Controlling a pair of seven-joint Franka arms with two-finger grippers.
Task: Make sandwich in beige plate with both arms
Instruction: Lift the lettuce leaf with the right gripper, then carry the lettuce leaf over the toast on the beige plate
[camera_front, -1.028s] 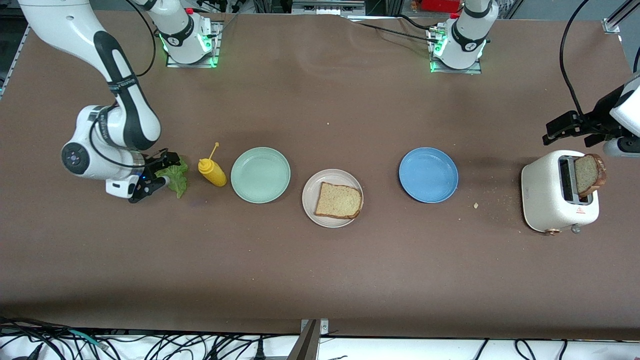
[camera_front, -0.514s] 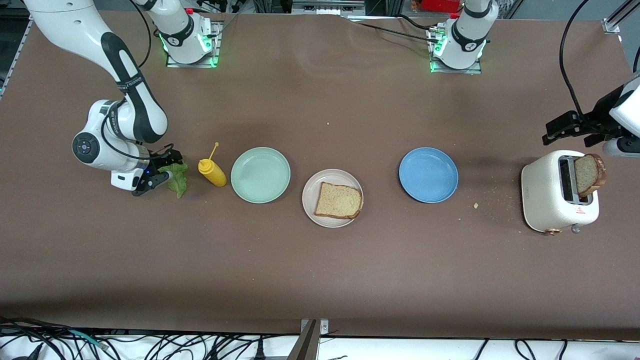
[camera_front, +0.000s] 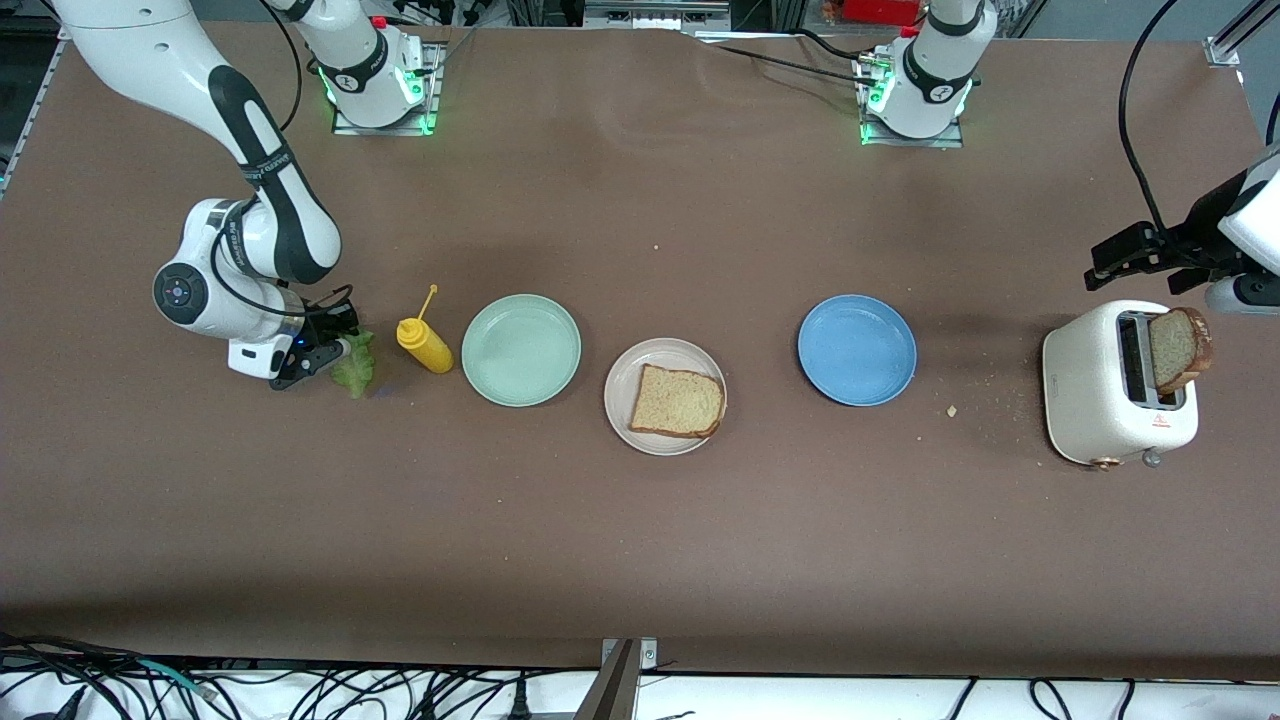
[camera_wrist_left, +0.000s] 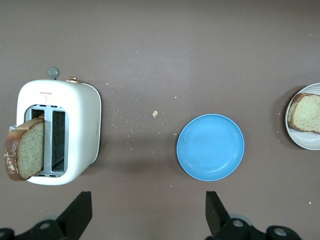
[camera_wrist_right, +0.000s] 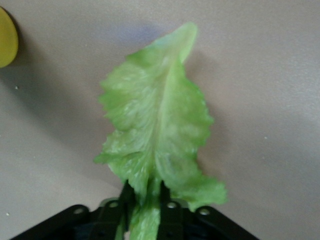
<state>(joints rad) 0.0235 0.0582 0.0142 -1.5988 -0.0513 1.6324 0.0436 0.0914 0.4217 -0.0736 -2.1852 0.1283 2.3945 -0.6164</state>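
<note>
Right gripper (camera_wrist_right: 145, 210): jaws pinch lettuce leaf (camera_wrist_right: 157, 130) at frilly end. It's light, floppy, tears easily; lift slow. Left gripper (camera_wrist_left: 147, 217), jaws released, waits over toaster (camera_wrist_left: 57, 132).

Brown matte table (camera_front: 640, 540), spanning the whole front view. Beige plate (camera_front: 625, 372) near its middle, taken here as landmark, carrying one bread slice (camera_front: 678, 402). Just beside the plate toward the right arm's end: mint green plate (camera_front: 520, 349), a little farther from the front camera. Next along that way: yellow squeeze bottle (camera_front: 424, 343), upright, then lettuce leaf (camera_front: 354, 365) low against the table. Toward the left arm's end from the beige plate: blue plate (camera_front: 856, 349), well apart, then scattered crumbs (camera_front: 951, 410), then white toaster (camera_front: 1105, 398) with a bread slice sticking out of one slot.
</note>
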